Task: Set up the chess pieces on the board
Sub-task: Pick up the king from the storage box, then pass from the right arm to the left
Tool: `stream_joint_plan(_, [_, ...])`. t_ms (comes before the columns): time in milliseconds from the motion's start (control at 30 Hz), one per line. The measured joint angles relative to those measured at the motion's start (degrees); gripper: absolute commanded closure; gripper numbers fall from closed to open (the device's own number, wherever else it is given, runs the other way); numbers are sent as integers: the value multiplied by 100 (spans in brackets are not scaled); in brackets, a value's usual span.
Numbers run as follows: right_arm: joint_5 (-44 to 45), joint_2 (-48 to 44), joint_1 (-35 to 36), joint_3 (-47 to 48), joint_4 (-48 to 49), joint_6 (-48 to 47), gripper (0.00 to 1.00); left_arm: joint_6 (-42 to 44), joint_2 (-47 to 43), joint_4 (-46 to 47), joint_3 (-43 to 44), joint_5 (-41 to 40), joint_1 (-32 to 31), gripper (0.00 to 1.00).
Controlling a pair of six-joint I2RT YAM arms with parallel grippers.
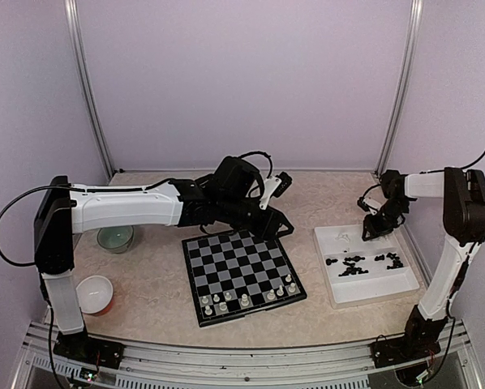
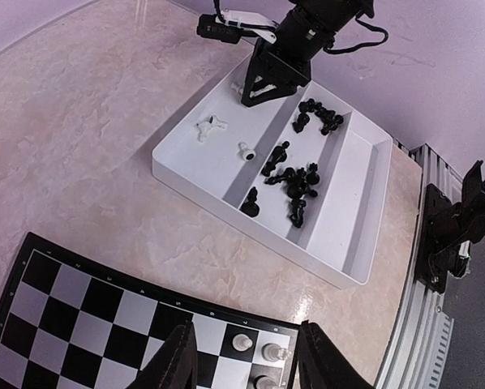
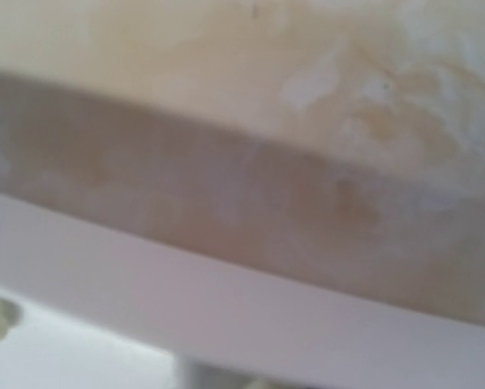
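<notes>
The board [image 1: 226, 261] lies at the table's middle, with several cream-white chess pieces [image 1: 246, 300] on its near rows. My left gripper [image 1: 280, 226] hovers open and empty over the board's far right corner. In the left wrist view its fingers [image 2: 174, 361] straddle the board's [image 2: 80, 316] corner squares, where cream pieces [image 2: 242, 343] stand. Black chess pieces [image 1: 354, 265] lie in the white tray [image 1: 372, 290]; they also show in the left wrist view [image 2: 296, 183] with several cream pieces [image 2: 211, 127]. My right gripper [image 1: 372, 230] is low over the tray's far right part. Its wrist view is a blur of tray wall [image 3: 226, 300].
A pale green bowl [image 1: 114, 238] and a white and red bowl [image 1: 95, 293] stand left of the board. The tray [image 2: 340, 271] sits right of the board, near the right wall post. A metal rail [image 1: 242, 356] runs along the near edge.
</notes>
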Motion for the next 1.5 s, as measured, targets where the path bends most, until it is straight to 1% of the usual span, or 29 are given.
stream_joint_plan(67, [-2,2,-50,-17,9,-7,77,-15,0,2,-11,-2,0,57])
stream_joint_plan(133, [-4,4,-136,-42,20,-11,83,-24,0,2,-26,-2,0,57])
stream_joint_plan(300, [-162,-13,-306,-94,50,-13,93,-42,0,2,-42,-2,-2,56])
stream_joint_plan(433, [-538,-227,-310,-251,-15,-153,97,-50,0,4,-42,-4,-2,56])
stream_joint_plan(533, [-973,-765,-254,-428,-114,-422,98,-107,0,15,-42,-4,0,55])
stream_joint_plan(633, [-1412,-1578,-114,-634,-142,-807,98,-249,0,81,-39,-11,22,54])
stream_joint_plan(733, [-1956,-2520,229,-841,-98,-1226,98,-542,0,280,-39,92,109,54])
stream_joint_plan(767, [-2081,-2706,348,-874,-87,-1309,97,-673,0,385,-39,179,164,54])
stream_joint_plan(833, [-2422,-3158,835,-903,-52,-1561,97,-957,0,688,-42,402,295,54])
stream_joint_plan(867, [-2450,-3193,874,-903,-44,-1585,97,-1104,0,846,-42,514,345,53])
stream_joint_plan(967, [-2594,-3357,1453,-885,-2,-1742,97,-1506,2,1364,-42,809,487,53])
stream_joint_plan(1100, [-2682,-3281,2083,-667,-48,-1886,97,-2044,76,2061,-42,1211,509,51])
stream_joint_plan(1167, [-2721,-3222,2277,-540,-63,-1943,96,-2330,181,2396,-42,1416,487,50])
stream_joint_plan(1267, [-2774,-3126,2474,-350,-109,-1998,96,-2625,420,2734,-15,1652,439,50])
stream_joint_plan(1500, [-2815,-3021,2621,-114,-157,-2009,96,-2887,809,2780,133,1886,319,55])
